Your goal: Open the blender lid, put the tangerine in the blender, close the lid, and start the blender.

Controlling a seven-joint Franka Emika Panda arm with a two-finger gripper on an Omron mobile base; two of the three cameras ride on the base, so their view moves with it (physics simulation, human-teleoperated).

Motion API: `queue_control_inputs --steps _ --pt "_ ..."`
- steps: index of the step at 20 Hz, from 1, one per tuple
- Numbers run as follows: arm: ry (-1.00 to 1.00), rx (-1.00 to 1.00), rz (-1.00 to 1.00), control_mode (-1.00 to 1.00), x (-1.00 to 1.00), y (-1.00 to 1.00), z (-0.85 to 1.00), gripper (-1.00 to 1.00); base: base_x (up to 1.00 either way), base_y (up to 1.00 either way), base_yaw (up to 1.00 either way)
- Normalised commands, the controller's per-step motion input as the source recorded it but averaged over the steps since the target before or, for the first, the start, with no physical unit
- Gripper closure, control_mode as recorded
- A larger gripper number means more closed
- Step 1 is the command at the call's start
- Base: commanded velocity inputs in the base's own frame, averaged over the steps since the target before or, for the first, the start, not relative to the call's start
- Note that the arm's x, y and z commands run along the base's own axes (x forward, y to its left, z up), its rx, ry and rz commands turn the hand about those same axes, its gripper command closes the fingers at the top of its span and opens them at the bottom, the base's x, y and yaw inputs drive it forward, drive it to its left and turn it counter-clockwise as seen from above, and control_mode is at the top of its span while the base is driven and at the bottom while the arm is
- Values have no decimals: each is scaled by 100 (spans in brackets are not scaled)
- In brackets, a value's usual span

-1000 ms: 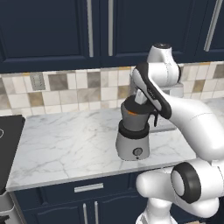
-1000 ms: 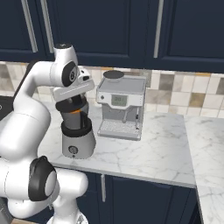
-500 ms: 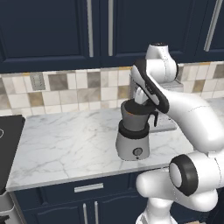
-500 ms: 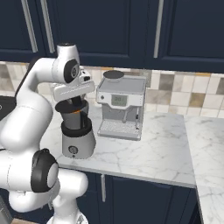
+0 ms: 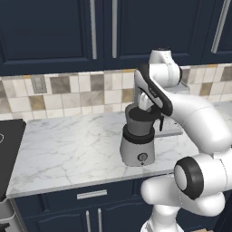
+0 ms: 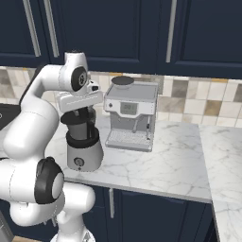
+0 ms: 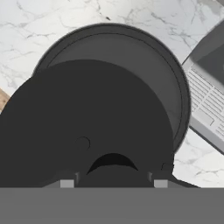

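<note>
The blender lid (image 7: 87, 127) is a round black cap that hangs just above the blender (image 5: 138, 138) – in the hand view it covers most of the jar's mouth, sitting off-centre so that a crescent of the jar's rim still shows on one side. The gripper (image 6: 80, 112) comes straight down over the jar, its jaws wide apart, around the lid's broad handle. The blender stands on the marble counter (image 5: 68, 149) near its front edge, its round knob facing forward. Just beside it, towards the wall, is the silver coffee machine (image 6: 130, 116). Behind both runs a tiled backsplash (image 5: 59, 93) under dark blue cabinets (image 5: 45, 31).
</note>
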Motion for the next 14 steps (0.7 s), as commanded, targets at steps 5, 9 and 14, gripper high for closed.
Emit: queue_control_inputs --steps 5,9,14 --pt "-1 0 0 -100 4 1 -15 100 0 0 0" --pt "-14 0 0 -100 36 5 0 100 0 0 0" --pt "-13 0 0 -100 33 12 0 100 0 0 0"
